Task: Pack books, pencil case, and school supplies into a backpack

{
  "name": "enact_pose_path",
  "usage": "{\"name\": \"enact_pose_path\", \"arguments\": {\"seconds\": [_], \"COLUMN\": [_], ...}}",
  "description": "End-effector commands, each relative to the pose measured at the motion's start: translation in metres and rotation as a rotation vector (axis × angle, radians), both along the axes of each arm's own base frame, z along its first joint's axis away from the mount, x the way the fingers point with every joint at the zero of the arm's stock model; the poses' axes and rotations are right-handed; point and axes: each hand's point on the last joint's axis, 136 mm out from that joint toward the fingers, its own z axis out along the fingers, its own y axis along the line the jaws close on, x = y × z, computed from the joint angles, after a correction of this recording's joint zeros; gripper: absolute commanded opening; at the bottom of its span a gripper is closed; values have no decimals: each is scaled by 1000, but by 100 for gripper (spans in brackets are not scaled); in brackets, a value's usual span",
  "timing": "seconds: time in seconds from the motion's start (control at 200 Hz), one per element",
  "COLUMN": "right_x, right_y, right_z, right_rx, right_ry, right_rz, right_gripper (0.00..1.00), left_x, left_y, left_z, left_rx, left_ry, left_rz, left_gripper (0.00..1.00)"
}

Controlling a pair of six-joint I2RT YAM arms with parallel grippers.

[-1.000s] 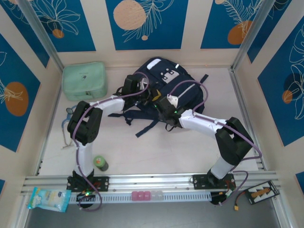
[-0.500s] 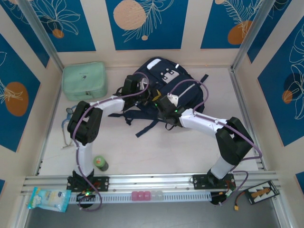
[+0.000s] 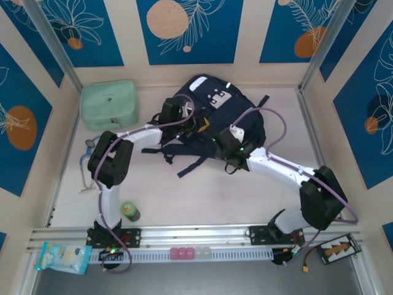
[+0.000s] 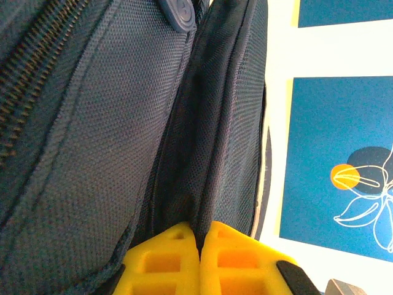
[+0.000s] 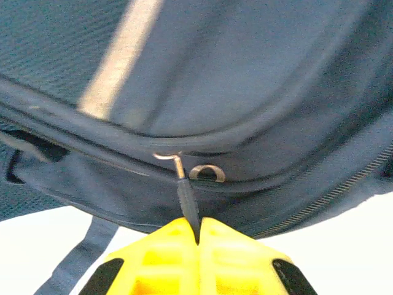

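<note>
The navy backpack (image 3: 216,109) with white trim lies at the back middle of the table. My left gripper (image 3: 195,125) is at its left side, its yellow fingers (image 4: 166,258) shut on a fold of the backpack's fabric (image 4: 202,153). My right gripper (image 3: 229,140) is at the near edge of the backpack (image 5: 245,92), shut on the dark zipper pull (image 5: 187,201), which hangs from a metal slider (image 5: 207,173) on the zip line. The books, pencil case and school supplies are hidden from view.
A mint-green bag (image 3: 108,104) sits at the back left. A small green bottle (image 3: 129,211) stands near the left arm's base. Loose backpack straps (image 3: 187,165) trail toward me. A thin cord (image 3: 86,161) lies by the left wall. A snack packet (image 3: 61,257) lies on the front rail.
My right gripper has moved to the right along the backpack's near edge with the zipper pull in it, and its elbow has swung right. The left gripper has held still.
</note>
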Motion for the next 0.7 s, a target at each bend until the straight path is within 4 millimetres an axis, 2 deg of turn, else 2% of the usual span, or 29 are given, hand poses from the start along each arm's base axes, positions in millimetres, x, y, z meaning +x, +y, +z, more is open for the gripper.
{"name": "enact_pose_path", "arguments": {"seconds": [0.0, 0.08, 0.185, 0.27, 0.485, 0.695], "right_x": [-14, -10, -1, 8, 22, 29], "right_y": [-46, -49, -39, -27, -19, -13], "right_z": [-16, -9, -1, 0, -2, -2], "right_rx": [-68, -51, -10, 33, 49, 40], "right_ry": [79, 63, 38, 31, 52, 28], "right_rz": [-91, -68, 44, 155, 262, 333], "right_gripper": [0, 0, 3, 10, 26, 32], "left_x": [19, 19, 19, 19, 20, 20], "left_y": [9, 10, 11, 9, 7, 6], "left_z": [14, 14, 12, 11, 14, 16], "left_rx": [-6, -1, 4, -2, -18, -22], "left_ry": [-71, -73, -70, -66, -65, -66], "left_rz": [28, 27, 26, 21, 12, 4], "left_gripper": [0, 0, 0, 0, 0, 0]}}
